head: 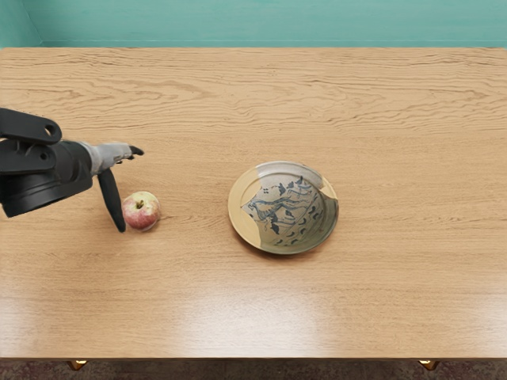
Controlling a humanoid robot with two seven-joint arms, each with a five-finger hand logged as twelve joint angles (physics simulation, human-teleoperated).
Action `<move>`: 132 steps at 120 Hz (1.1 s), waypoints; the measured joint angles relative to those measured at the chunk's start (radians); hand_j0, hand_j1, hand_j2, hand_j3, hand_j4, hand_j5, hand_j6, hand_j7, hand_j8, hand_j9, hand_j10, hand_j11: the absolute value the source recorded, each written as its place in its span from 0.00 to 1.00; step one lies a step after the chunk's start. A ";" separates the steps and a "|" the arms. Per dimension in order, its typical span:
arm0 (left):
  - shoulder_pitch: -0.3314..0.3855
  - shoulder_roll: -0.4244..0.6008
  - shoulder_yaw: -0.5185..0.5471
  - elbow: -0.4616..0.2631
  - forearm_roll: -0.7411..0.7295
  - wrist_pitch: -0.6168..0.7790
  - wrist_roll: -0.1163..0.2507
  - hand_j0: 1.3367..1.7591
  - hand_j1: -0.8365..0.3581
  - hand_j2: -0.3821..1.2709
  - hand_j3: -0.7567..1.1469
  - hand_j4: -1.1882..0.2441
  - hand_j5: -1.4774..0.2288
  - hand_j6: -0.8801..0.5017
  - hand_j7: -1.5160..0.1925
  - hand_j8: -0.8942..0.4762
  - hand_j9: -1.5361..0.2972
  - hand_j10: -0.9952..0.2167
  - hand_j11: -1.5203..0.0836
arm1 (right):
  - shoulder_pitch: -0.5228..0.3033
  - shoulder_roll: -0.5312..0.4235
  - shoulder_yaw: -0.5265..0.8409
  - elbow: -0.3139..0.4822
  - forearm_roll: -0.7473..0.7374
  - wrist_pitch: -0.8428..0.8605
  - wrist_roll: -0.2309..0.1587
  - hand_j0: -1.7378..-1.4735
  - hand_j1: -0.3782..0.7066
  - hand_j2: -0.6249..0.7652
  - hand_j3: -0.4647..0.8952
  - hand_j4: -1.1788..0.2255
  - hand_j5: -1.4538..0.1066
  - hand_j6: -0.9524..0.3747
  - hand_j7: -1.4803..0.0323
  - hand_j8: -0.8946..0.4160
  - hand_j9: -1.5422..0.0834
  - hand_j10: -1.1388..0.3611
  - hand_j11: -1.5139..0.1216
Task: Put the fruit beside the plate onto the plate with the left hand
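The wooden worktop fills nearly the whole head view, its grain running left to right. Its far edge meets a teal wall and its near edge runs along the bottom of the picture. Wide bare wood lies on all sides of the things on it, and both stand well in from every edge.

The plate sits a little right of centre. It is round, with a tan rim and a blue-grey pattern inside, and it holds nothing.

The left arm comes in from the left edge at mid-height, dark and bulky, ending in the left robot hand. The hand is spread and grips nothing. One short finger points right towards the plate, and one long dark finger slants down to the worktop. Its tip ends just beside the apple's left flank; whether they touch cannot be told.

The apple, red with a yellow blush, rests on the worktop left of the plate, with clear wood between them. It stands upright, stem hollow facing up, and is too round to show a long axis.
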 joint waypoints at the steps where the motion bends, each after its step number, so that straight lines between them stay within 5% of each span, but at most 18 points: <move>1: 0.000 -0.001 0.001 -0.003 0.000 0.006 0.000 0.76 0.96 0.24 0.40 0.81 0.84 0.61 0.86 0.63 0.81 0.79 0.92 | 0.000 0.000 0.000 0.000 0.000 0.000 0.000 0.30 0.03 0.45 0.34 0.84 0.93 0.72 0.98 0.68 0.95 0.76 0.93; 60: 0.046 -0.122 0.045 -0.049 -0.002 0.224 0.000 0.76 0.94 0.24 0.40 0.79 0.82 0.60 0.85 0.61 0.80 0.78 0.90 | 0.000 0.000 0.000 0.000 0.000 0.000 0.000 0.30 0.03 0.45 0.34 0.84 0.93 0.72 0.98 0.68 0.95 0.76 0.93; 132: 0.066 -0.119 0.047 -0.069 -0.004 0.273 0.001 0.76 0.73 0.26 0.40 0.65 0.67 0.45 0.69 0.46 0.65 0.60 0.73 | 0.000 0.000 0.000 0.000 0.000 0.000 0.000 0.30 0.03 0.45 0.34 0.84 0.93 0.72 0.98 0.68 0.95 0.76 0.93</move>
